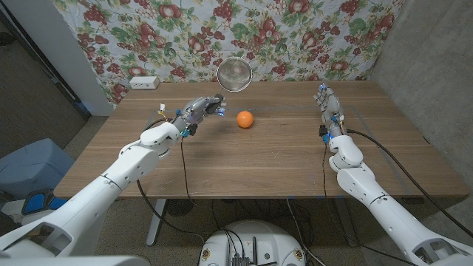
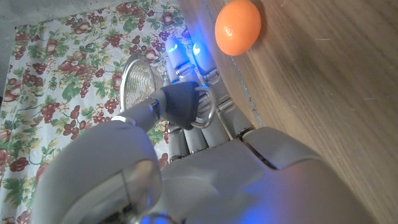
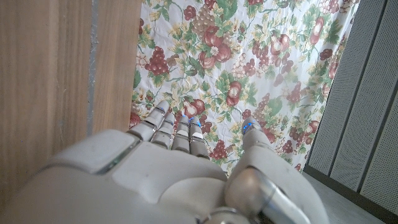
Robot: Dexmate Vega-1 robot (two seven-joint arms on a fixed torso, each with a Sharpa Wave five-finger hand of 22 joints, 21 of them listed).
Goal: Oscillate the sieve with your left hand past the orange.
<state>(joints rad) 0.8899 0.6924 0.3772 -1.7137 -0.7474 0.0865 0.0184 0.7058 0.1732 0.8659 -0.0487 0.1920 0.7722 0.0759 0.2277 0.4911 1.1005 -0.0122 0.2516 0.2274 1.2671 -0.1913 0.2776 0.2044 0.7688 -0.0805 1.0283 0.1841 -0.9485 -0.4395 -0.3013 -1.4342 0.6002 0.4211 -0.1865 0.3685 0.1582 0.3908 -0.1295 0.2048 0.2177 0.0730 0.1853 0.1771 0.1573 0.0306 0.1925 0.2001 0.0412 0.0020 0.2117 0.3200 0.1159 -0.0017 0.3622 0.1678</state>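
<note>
Currently, step: sieve (image 1: 233, 74) is held up over the table's far edge by the left hand (image 1: 199, 109); swing past the orange (image 1: 244, 119) looks underway or about to start.
Left hand: fingers closed on the sieve's handle, wire loop at the thumb in the left wrist view.
Orange: on the table (image 1: 281, 155), toward the far edge, just beside the left hand.
Next: likely sweep the sieve sideways over or behind the orange without knocking it.
Right hand (image 1: 329, 103): near the table's right edge, holding nothing, fingers extended.
View gap: left wrist view shows the grip; head view shows the sieve-to-orange spacing.
</note>
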